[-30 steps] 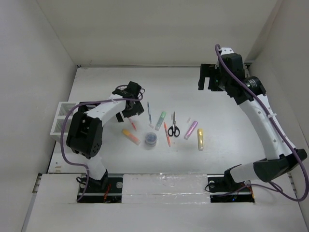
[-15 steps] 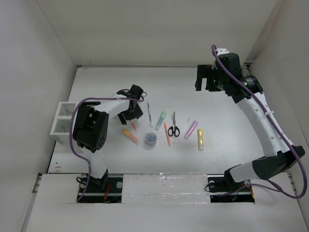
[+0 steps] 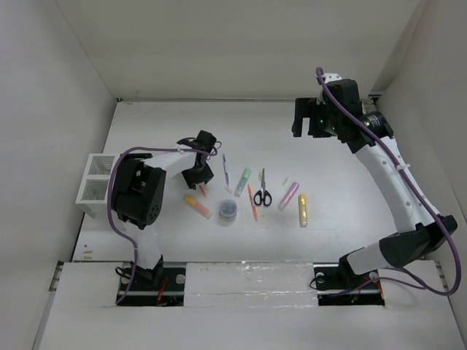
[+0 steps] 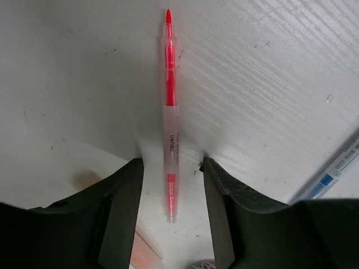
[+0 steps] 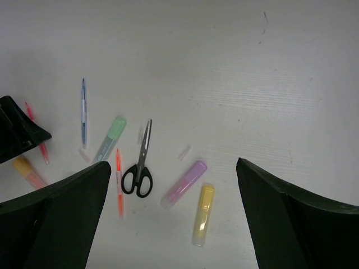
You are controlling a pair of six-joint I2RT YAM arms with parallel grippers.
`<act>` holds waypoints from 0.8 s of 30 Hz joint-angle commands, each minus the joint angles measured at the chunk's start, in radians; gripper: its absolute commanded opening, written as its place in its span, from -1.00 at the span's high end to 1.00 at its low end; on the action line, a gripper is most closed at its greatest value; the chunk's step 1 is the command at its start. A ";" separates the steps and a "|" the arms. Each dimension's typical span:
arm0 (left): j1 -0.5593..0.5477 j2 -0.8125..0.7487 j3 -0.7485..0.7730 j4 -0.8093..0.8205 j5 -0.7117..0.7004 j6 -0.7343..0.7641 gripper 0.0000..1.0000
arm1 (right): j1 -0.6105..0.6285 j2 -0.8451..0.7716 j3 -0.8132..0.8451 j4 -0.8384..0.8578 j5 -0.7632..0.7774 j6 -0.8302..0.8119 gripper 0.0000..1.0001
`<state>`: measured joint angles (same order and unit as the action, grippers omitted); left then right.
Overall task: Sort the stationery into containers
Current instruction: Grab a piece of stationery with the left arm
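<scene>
A thin red pen lies on the white table between the fingers of my left gripper. The jaws are partly closed, with a small gap showing on each side of the pen. In the top view this gripper is low over the red pen. My right gripper hangs high at the back right, wide open and empty. Below it lie black-handled scissors, a pink highlighter and a yellow highlighter. The white mesh organiser stands at the left edge.
An orange highlighter, a round grey-blue tub, an orange pen, a green highlighter and a grey-blue pen lie in a loose row mid-table. White walls enclose the table on three sides.
My left gripper's jaws have narrowed around the red pen while the arm settled lower. The right arm drifted slightly left, still open.
</scene>
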<state>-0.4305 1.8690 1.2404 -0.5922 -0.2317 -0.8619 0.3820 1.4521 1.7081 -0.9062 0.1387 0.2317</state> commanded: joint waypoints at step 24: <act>0.033 -0.019 -0.050 0.006 0.069 0.082 1.00 | 0.035 0.010 0.041 0.085 -0.227 -0.063 -0.93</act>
<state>-0.3973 1.8301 1.1877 -0.5545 -0.1871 -0.8192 0.3832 1.4525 1.7248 -0.8993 0.0334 0.2119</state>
